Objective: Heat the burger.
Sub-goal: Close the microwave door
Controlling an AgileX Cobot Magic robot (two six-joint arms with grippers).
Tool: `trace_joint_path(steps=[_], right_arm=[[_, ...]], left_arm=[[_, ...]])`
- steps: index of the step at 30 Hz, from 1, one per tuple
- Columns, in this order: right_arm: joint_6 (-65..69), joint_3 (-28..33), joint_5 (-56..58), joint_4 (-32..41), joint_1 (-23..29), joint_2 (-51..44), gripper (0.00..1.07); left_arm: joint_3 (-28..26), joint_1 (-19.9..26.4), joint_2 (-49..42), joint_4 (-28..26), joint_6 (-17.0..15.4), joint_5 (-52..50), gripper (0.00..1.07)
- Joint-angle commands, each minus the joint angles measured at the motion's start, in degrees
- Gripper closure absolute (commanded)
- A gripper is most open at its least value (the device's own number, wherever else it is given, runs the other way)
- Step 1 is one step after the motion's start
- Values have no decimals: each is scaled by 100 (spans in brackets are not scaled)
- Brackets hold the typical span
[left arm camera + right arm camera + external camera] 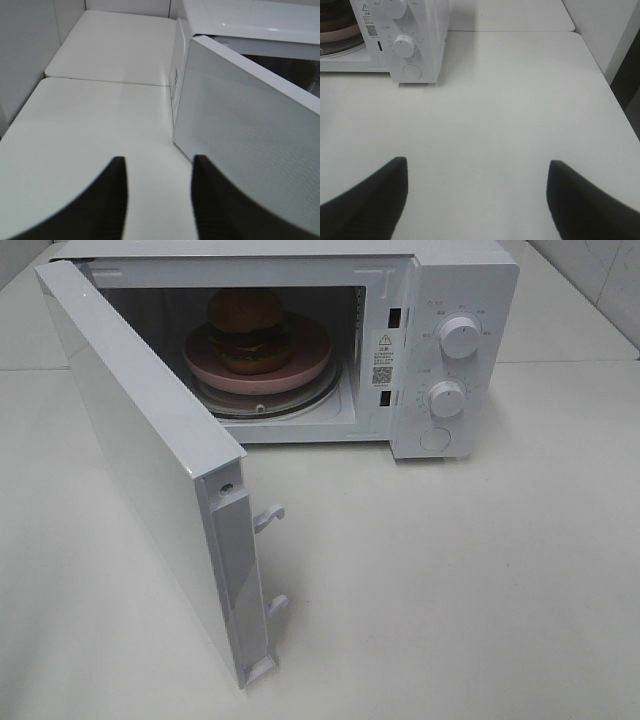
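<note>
Inside the white microwave (480, 280), the burger (245, 325) sits upright on a round pink plate (310, 358), its glossy brown bun uppermost and a dark patty showing under it. The plate rests on the glass turntable (328, 390), roughly centred in the cavity. The microwave door (140, 440) stands swung wide open, hinged on the left side of the exterior high view, with two white latch hooks (268, 517) jutting from its free edge. On the control panel to the right of the cavity are two round dials, an upper dial (459, 337) and a lower dial (446, 398), with a round button (436, 438) below them.

The left gripper (159, 160) hovers over the white table (450, 570) just beside the door's outer face; its dark fingers (115, 200) stand apart with bare tabletop showing between them, pinching nothing. The right gripper (477, 162) hangs over open tabletop, well apart from the microwave's control side, its fingers (375, 195) spread wide and holding nothing. Neither gripper touches the burger or the plate.
</note>
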Motion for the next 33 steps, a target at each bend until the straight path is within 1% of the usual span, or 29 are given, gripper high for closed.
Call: trace_joint_path(steps=[1,2,3,5,6,7,8,9,10,11,12,13,14,15,16,18,20,21,22,23,24,25,26,27,28,29,30,32,33], right_arm=[[-69,6,-97,23,-17,-172,32],[-69,6,-97,23,-17,-172,32],[-69,6,-97,23,-17,-172,32],[-69,6,-97,23,-17,-172,32],[-69,6,-97,23,-17,-172,32],[-69,6,-97,23,-17,-172,32],[-69,6,-97,23,-17,-172,32],[-69,6,-97,23,-17,-172,32],[-69,6,-97,23,-17,-172,32],[-69,6,-97,23,-17,-172,32],[-69,6,-97,23,-17,-172,32],[-69,6,-97,23,-17,-172,32],[-69,6,-97,23,-17,-172,32],[-69,6,-97,23,-17,-172,32],[-69,6,-97,23,-17,-172,32],[-69,6,-97,23,-17,-172,32],[-69,6,-97,23,-17,-172,32],[-69,6,-97,23,-17,-172,32],[-69,6,-97,23,-17,-172,32],[-69,6,-97,23,-17,-172,32],[-69,6,-97,23,-17,-172,32],[-69,6,-97,23,-17,-172,32],[-69,6,-97,23,-17,-172,32],[-69,6,-97,23,-17,-172,32],[-69,6,-97,23,-17,-172,32],[-69,6,-97,23,-17,-172,32],[-69,6,-97,23,-17,-172,32],[-69,6,-97,23,-17,-172,32],[-69,6,-97,23,-17,-172,32]], left_arm=[[201,6,464,-74,-34,-756,107],[201,6,464,-74,-34,-756,107],[395,6,762,-143,0,-1324,107],[521,6,917,-178,52,-1599,107],[796,6,1197,-206,109,-2389,107],[796,6,1197,-206,109,-2389,107],[1049,6,1450,-229,109,-3168,107],[1163,6,1558,-229,109,-3592,107],[1163,6,1558,-229,109,-3592,107],[1415,6,1856,-201,109,-4395,107],[1513,6,2017,-195,109,-4687,107],[1513,6,2017,-195,109,-4687,107],[1713,6,2332,-195,74,-5277,107],[1713,6,2332,-195,74,-5277,107],[1845,6,2716,-97,-40,-5775,107],[1862,6,2882,-29,-109,-5964,107],[1902,6,3564,470,-544,-6446,107],[1902,6,3564,470,-544,-6446,107],[1902,-34,3976,1060,-980,-6784,107],[1902,-69,4211,1432,-1180,-6984,107],[1902,-69,4211,1432,-1180,-6984,107],[1902,-92,4624,2149,-1490,-7431,107],[1902,-92,4859,2527,-1639,-7626,107],[1902,-92,4859,2527,-1639,-7626,107],[1902,-92,5243,3094,-1965,-8153,107],[1902,-92,5615,3518,-2131,-8669,107],[1902,-92,5615,3518,-2131,-8669,107],[1856,-92,6113,3741,-2309,-9270,107],[1856,-92,6113,3741,-2309,-9270,107]])
